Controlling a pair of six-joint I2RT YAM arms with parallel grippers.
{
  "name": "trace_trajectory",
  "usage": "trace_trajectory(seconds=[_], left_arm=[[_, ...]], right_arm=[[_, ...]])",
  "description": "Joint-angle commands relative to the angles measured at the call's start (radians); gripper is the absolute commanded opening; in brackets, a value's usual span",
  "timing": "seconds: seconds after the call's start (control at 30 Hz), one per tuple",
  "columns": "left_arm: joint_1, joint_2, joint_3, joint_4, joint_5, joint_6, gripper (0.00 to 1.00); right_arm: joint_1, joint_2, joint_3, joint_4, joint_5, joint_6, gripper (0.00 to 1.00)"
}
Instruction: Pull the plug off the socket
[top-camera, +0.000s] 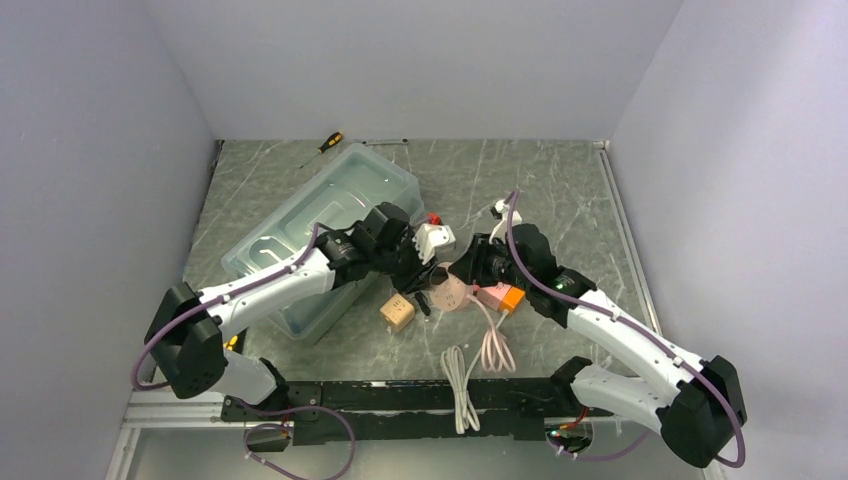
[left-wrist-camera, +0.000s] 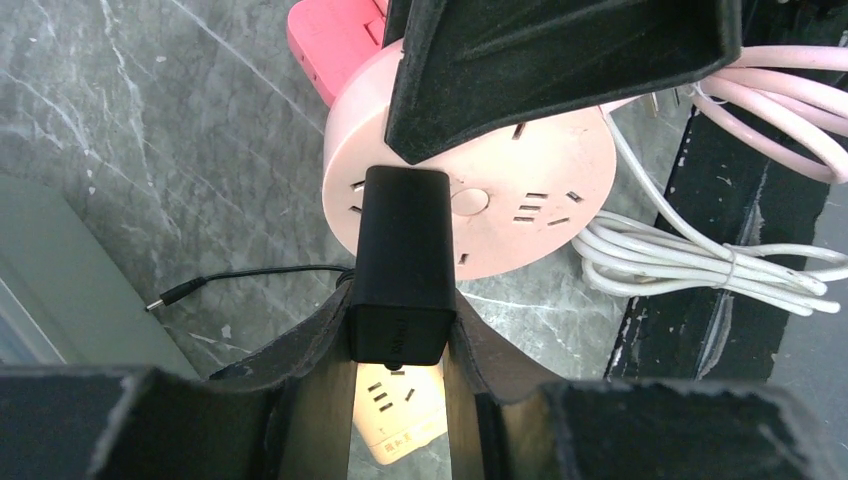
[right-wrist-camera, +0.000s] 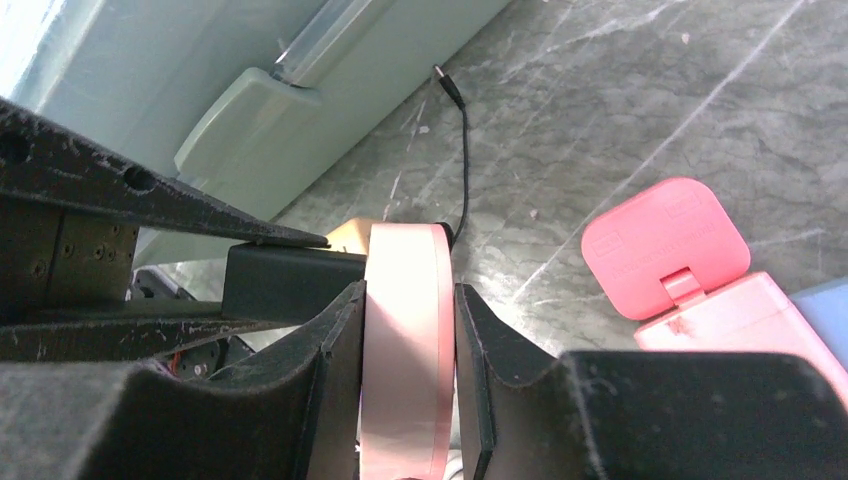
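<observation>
The socket is a round pink disc (left-wrist-camera: 540, 195) with several slot sets on its face, seen edge-on in the right wrist view (right-wrist-camera: 405, 340) and small in the top view (top-camera: 448, 294). A black block plug (left-wrist-camera: 402, 262) stands in it near the left rim. My left gripper (left-wrist-camera: 400, 345) is shut on the plug's outer end, one finger on each side. My right gripper (right-wrist-camera: 405, 350) is shut on the socket's rim, and its finger (left-wrist-camera: 560, 60) crosses the disc's top. The plug also shows in the right wrist view (right-wrist-camera: 290, 282), left of the disc. A thin black lead (right-wrist-camera: 463, 150) trails from it.
A pink adapter (right-wrist-camera: 665, 245) lies beside the socket. A cream cube socket (top-camera: 397, 312) sits below the left gripper. A coiled white cable (left-wrist-camera: 700, 255) and pink cable (top-camera: 495, 350) lie near the front rail. A clear bin (top-camera: 320, 235) stands at left, a screwdriver (top-camera: 325, 145) beyond it.
</observation>
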Motion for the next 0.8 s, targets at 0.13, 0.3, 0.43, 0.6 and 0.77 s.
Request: trace_trajectory(seconds=[0.13, 0.3, 0.43, 0.6, 0.77], left_arm=[[-0.071, -0.031, -0.014, 0.022, -0.128, -0.015, 0.0], [-0.094, -0.028, -0.017, 0.026, -0.094, -0.015, 0.0], [-0.095, -0.028, -0.014, 0.03, -0.079, -0.016, 0.0], [-0.079, -0.013, 0.015, -0.019, -0.107, -0.026, 0.0], [-0.005, -0.02, 0.04, -0.049, -0.006, -0.018, 0.0]], right_arm=[[-0.006, 0.013, 0.035, -0.167, 0.315, 0.066, 0.0], [-0.004, 0.0, 0.024, -0.174, 0.38, 0.098, 0.0], [-0.004, 0.01, 0.035, -0.199, 0.425, 0.105, 0.0], [-0.004, -0.015, -0.002, -0.108, 0.329, 0.025, 0.0], [-0.006, -0.08, -0.029, -0.021, 0.071, -0.096, 0.0]])
